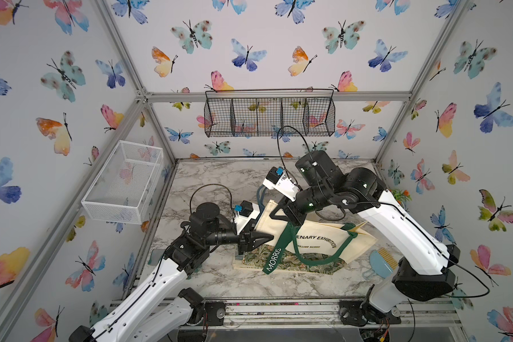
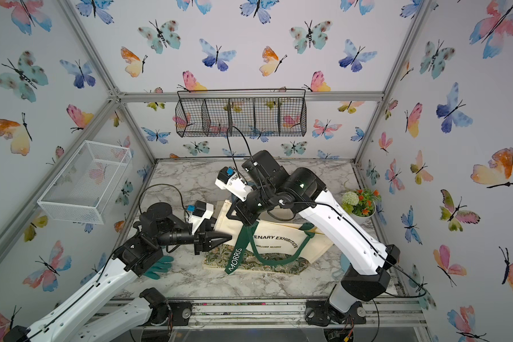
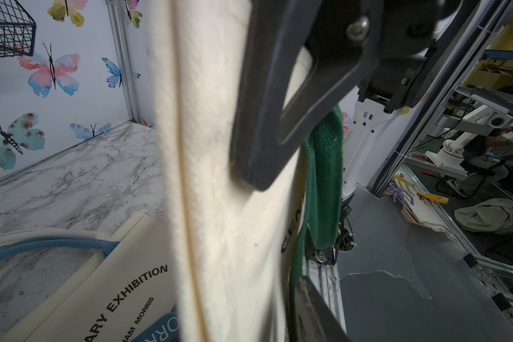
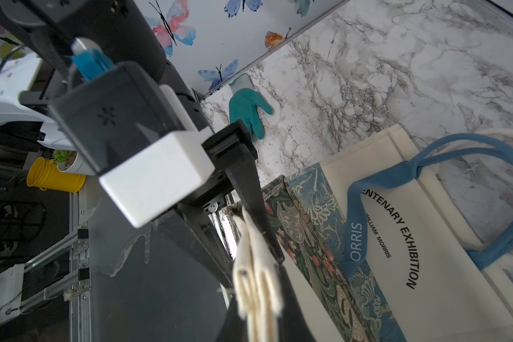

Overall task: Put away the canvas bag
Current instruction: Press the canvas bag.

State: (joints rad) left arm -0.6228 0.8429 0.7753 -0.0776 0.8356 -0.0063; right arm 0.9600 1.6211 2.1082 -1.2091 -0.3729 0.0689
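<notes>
Two robot arms meet over a cream canvas bag (image 1: 323, 234) at the middle of the marble surface (image 1: 214, 183). The right arm climbs from its base at the front right, folds at a high elbow near the back wall, then doubles back so that its wrist tips down over the bag. The right pincer (image 1: 293, 220) is clamped tight on a bunched fold of the bag's cream cloth, seen up close in the right wrist view, and holds that end clear of the surface. The bag's far end sags low toward the right side. One green handle (image 1: 308, 262) loops below it, and a green strap (image 1: 273, 260) lettered MORRIS dangles from the raised end.

The left arm reaches in from the front left, with its forearm rising and its wrist level, so the left pincer (image 1: 268, 237) points sideways at the lifted edge. Its jaws stand apart with cloth and green strap between them. One finger (image 3: 264, 133) lies against the canvas, and the jaws are not closed on it.

Under the raised bag a second bag (image 4: 427, 237) with blue handles (image 4: 501, 154) lies flat. A teal glove (image 2: 157, 266) lies by the left arm. A black wire basket (image 1: 270, 117) hangs on the back wall, and a white one (image 1: 122, 183) is on the left wall.
</notes>
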